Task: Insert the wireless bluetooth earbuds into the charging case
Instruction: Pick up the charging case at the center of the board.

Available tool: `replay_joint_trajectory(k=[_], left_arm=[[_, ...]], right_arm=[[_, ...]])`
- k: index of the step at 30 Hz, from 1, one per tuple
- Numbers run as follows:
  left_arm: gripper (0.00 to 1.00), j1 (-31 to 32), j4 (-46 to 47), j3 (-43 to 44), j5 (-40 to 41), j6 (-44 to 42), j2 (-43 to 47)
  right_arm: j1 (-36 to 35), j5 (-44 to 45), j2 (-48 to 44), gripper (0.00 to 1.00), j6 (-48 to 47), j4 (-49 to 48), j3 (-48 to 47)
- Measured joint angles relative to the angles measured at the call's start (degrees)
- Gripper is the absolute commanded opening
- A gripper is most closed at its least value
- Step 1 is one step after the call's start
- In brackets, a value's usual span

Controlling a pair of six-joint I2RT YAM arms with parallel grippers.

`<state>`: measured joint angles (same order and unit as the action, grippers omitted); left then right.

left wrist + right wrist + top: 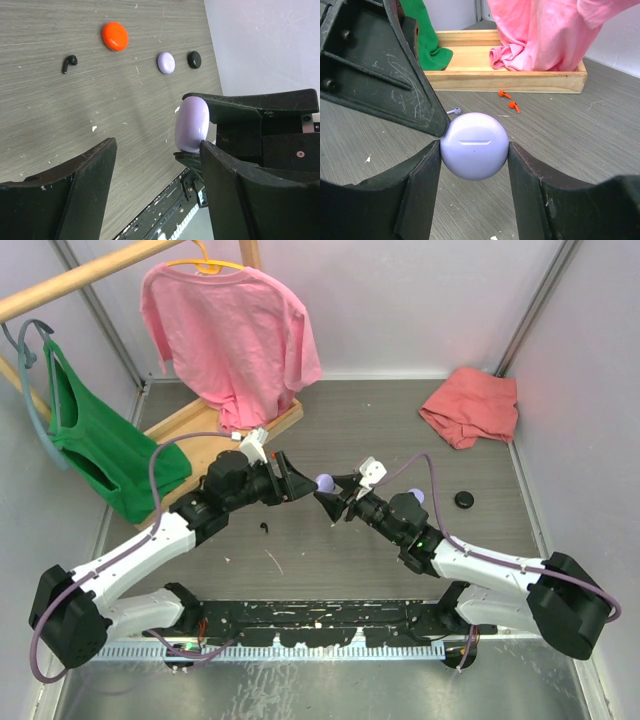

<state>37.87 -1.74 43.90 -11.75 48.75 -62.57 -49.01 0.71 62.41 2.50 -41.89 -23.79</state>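
My right gripper is shut on a round lilac charging case and holds it closed above the table; the case also shows in the top view. My left gripper is open, and one fingertip touches the case. A lilac earbud and two orange-red earbuds lie on the table beyond. A black earbud lies apart from them.
An orange case, a second lilac round case and a black case lie on the table. A wooden stand with a pink shirt and a green garment is at the back left. A red cloth lies at the back right.
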Motion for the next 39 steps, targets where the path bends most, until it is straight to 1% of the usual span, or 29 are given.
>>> replay_joint_trajectory(k=[5, 8, 12, 19, 24, 26, 32, 35, 39], left_arm=[[0.64, 2.21, 1.99, 0.02, 0.04, -0.13, -1.05], [0.6, 2.75, 2.93, 0.11, 0.02, -0.15, -1.36], [0.53, 2.99, 3.96, 0.11, 0.02, -0.26, -1.84], [0.38, 3.06, 5.42, 0.11, -0.07, -0.66, -2.49], [0.23, 3.17, 5.6, 0.13, -0.31, -2.1, -2.49], [0.21, 3.21, 5.44, 0.17, -0.46, -3.34, -2.45], [0.18, 3.39, 1.73, 1.66, -0.5, -9.05, -1.36], [0.18, 3.39, -0.33, 2.86, -0.52, -12.0, 0.02], [0.17, 3.37, -3.3, 5.22, -1.2, -15.98, 1.2]], right_arm=[[-0.09, -1.33, 0.9, 0.41, -0.55, -1.22, 0.0], [-0.31, -2.1, 1.25, 0.41, -0.7, -1.55, 0.0], [-0.42, -2.97, 1.38, 0.41, -0.72, -2.01, 0.0], [-0.42, -4.83, 1.7, 0.43, -0.72, -3.02, 0.0], [-0.42, -5.95, 2.6, 0.52, -1.01, -3.13, 0.02], [-0.42, -6.25, 2.62, 0.57, -1.42, -3.1, 0.09], [-0.2, -8.7, 1.88, 0.7, -2.45, -2.49, 0.35], [0.96, -11.56, 0.22, 0.74, -2.62, -1.18, 0.35], [4.66, -17.49, -2.71, 0.75, -2.29, 1.44, 0.35]])
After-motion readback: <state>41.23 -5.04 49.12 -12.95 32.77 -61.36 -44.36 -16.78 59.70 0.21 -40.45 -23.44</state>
